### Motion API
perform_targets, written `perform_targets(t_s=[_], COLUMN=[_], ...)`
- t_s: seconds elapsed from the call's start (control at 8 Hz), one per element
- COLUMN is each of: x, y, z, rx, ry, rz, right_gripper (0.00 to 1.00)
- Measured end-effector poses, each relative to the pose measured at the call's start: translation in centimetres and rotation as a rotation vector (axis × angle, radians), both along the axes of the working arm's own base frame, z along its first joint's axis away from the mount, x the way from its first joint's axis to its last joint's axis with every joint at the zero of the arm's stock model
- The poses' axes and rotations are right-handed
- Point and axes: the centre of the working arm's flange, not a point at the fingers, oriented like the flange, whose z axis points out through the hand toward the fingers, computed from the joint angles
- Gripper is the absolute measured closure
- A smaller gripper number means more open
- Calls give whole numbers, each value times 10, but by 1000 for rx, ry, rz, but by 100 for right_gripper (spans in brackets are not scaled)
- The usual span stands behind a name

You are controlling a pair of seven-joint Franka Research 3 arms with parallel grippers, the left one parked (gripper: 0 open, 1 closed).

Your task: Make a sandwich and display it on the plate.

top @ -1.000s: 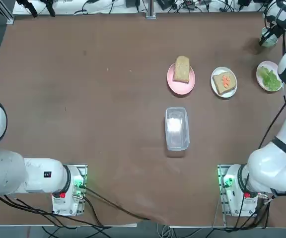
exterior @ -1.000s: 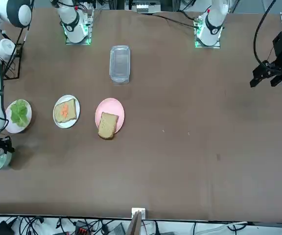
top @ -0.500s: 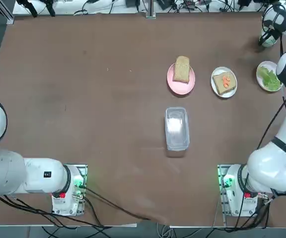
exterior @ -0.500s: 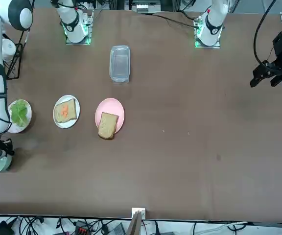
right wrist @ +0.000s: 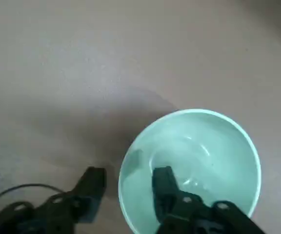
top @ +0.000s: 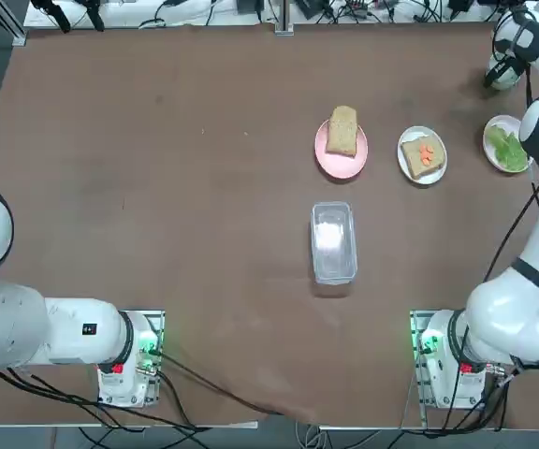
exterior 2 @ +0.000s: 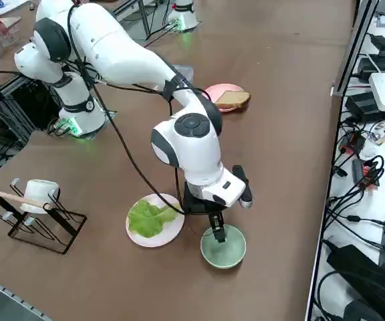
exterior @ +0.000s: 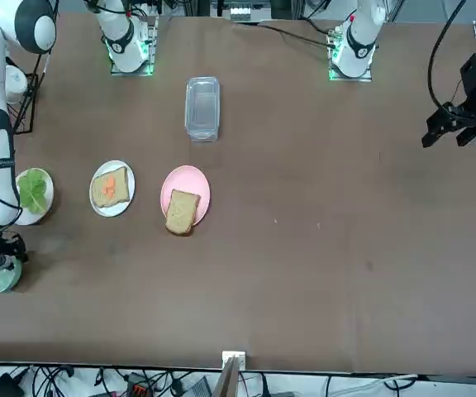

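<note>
Going left to right across the worktop (top: 157,187) seen from overhead: the clear plastic tub (top: 333,241) sits near the middle. At about 12 o'clock from it is the pink plate (top: 342,150) with one toast slice (top: 342,130) hanging off its far edge. Just beside that, at 3 o'clock, is the white plate (top: 422,155) holding the other slice with carrot bits (top: 426,152) on top, so the sandwich is only half built, open-faced. Next along is a second white plate with lettuce (top: 506,147), partly under my arm. At 12 o'clock from the lettuce, in the far right corner, is the pale-green bowl (exterior 2: 223,247).

My pincer (right wrist: 128,183) is right down at that bowl, pointing down. The fingers (right wrist: 164,183) are spread apart and straddle the rim: one inside the bowl, the other outside on the worktop side. I'm not clamping anything, and there's a gap between each finger and the rim wall. The bowl looks empty inside from my wrist view.
</note>
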Motion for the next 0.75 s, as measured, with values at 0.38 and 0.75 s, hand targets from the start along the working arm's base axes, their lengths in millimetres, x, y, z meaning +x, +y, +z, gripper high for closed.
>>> perform_targets(t_s=[0.38,0.75], x=[2,-29], y=[5,17], z=[50,128], rx=[23,69], ry=[28,134], rz=[10,33], right_gripper=[0,0])
